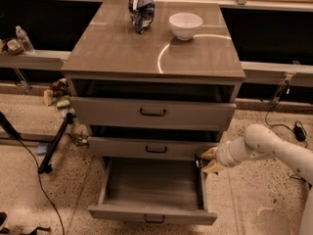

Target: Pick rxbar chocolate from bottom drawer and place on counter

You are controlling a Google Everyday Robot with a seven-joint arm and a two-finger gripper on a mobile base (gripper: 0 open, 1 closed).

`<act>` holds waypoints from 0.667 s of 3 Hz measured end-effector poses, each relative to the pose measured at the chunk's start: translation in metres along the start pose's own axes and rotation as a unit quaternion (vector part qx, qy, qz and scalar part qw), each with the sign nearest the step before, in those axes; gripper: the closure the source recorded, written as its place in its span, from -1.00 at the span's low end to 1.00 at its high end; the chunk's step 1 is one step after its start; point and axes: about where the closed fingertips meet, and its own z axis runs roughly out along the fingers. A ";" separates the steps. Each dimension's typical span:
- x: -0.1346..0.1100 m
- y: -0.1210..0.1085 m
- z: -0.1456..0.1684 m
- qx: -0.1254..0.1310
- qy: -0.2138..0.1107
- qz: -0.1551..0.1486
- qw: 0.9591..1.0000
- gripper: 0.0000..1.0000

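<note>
Gripper [205,160] is at the right rim of the open bottom drawer [146,185]. My fingers are pinched narrow on the chocolate bar [198,162], a small dark sliver at my fingertips. The counter [117,50] is well above the gripper, up and to its left.

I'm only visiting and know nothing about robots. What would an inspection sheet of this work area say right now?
Surface: counter, glossy, carrying two items.
Job's things: bottom drawer pulled open, inside looks bare; chocolate bar pinched in the fingertips.
Clutter: crumpled bag and white bowl near the counter's back edge.
End effector: end effector at the open drawer's right side.
Cables: black cable across the floor at left; plug and cord at right.
Surroundings: water bottle on the left ledge; speckled floor.
</note>
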 end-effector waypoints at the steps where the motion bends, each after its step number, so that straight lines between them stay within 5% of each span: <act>1: -0.034 -0.013 -0.055 0.013 -0.023 -0.002 1.000 1.00; 2: -0.069 -0.035 -0.110 0.037 -0.011 -0.040 0.998 1.00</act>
